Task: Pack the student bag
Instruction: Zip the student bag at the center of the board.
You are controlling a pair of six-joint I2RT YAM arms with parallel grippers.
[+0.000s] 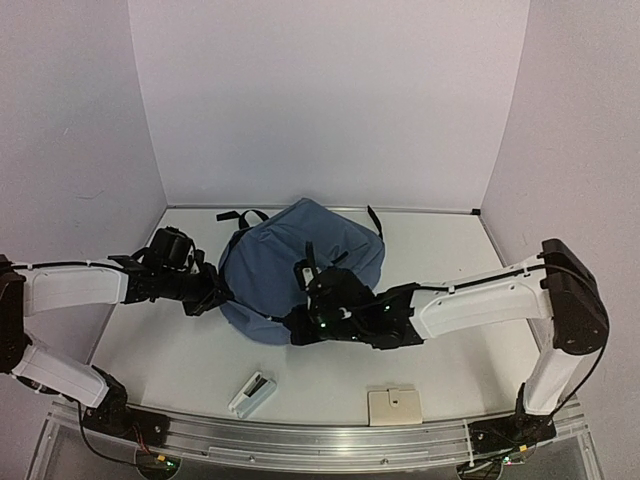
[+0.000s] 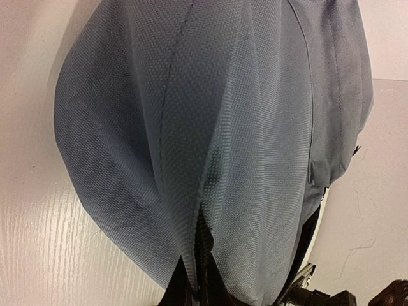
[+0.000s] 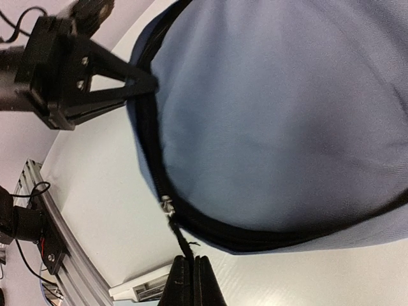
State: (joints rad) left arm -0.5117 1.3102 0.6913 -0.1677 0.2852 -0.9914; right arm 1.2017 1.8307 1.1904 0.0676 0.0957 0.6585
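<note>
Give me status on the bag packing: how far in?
Done: nothing confirmable; the student bag hides its contents. In hand: left claw pinches its edge fabric, right claw is shut on the zipper pull, so zipping is probably underway. Left: a white item and a beige pad lie outside on the table, likely unpacked.

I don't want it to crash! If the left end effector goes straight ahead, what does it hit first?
The student bag. The left end effector is shut on the bag's edge, so straight ahead is only its blue fabric; nothing else shows in between.
</note>
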